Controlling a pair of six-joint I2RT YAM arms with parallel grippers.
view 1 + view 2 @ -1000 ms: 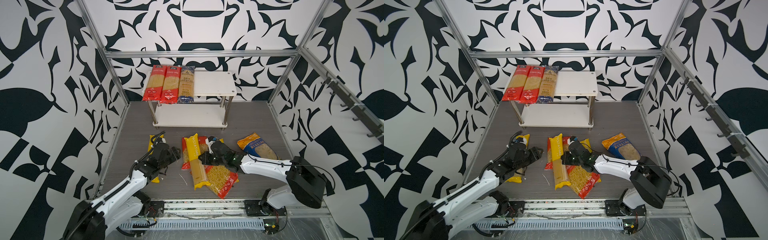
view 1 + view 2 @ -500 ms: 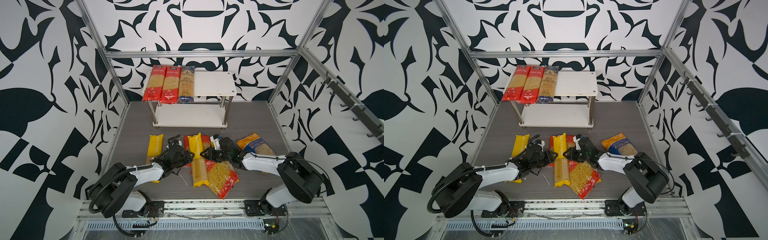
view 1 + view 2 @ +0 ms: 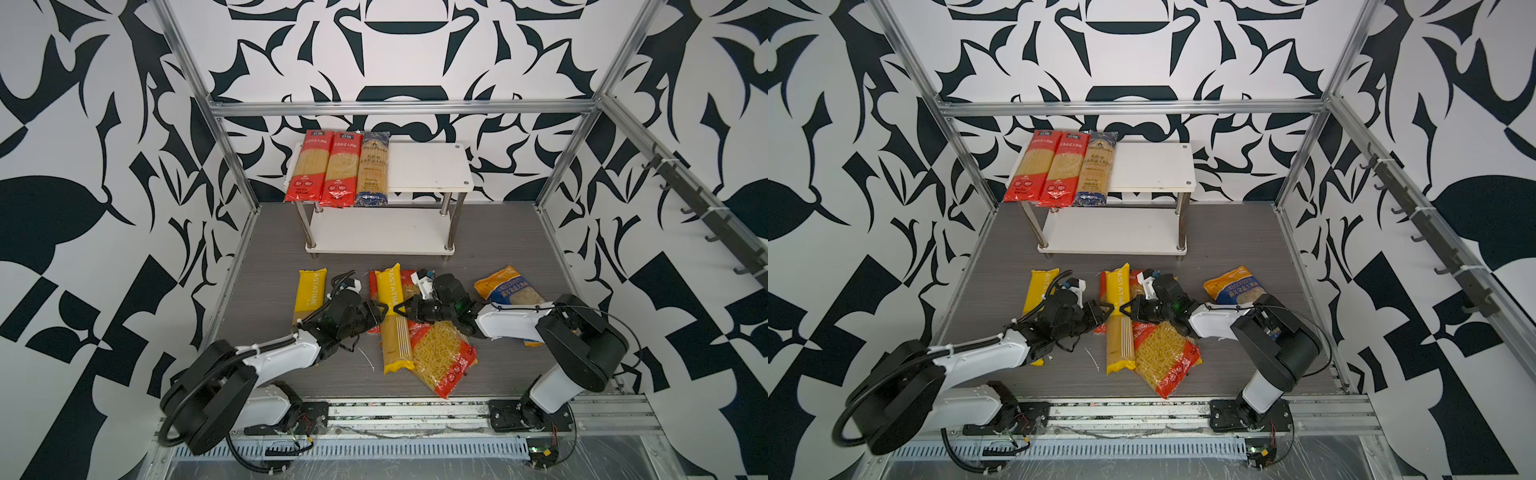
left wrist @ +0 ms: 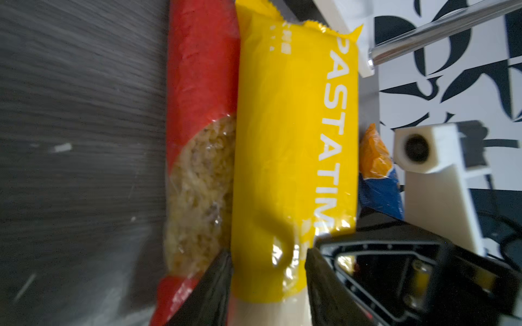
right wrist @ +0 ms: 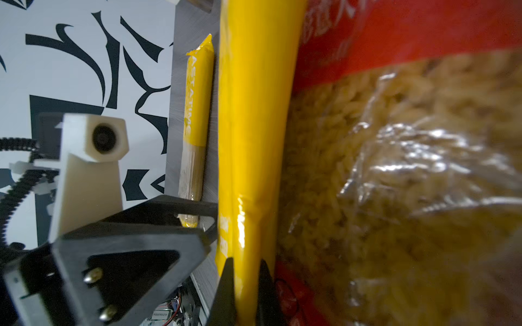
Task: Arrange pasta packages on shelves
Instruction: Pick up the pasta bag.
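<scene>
The middle yellow PASTATIME pack [image 3: 392,328] lies on the worktop [image 3: 266,266], partly over a red fusilli bag [image 3: 440,353], in front of the shelves [image 3: 428,166]. The left end effector [image 4: 268,282] loosely straddles its width, and the right end effector [image 5: 245,285] pinches its edge.

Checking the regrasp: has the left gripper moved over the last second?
Yes. The left gripper has swung rightward, from the left yellow pack in front of the shelves' left legs to the middle yellow pack, nearer the right gripper.

Black-and-white patterned walls [image 3: 83,166], aluminium frame rails [image 3: 399,109], grey wood-grain floor [image 3: 498,232], even bright light.
</scene>
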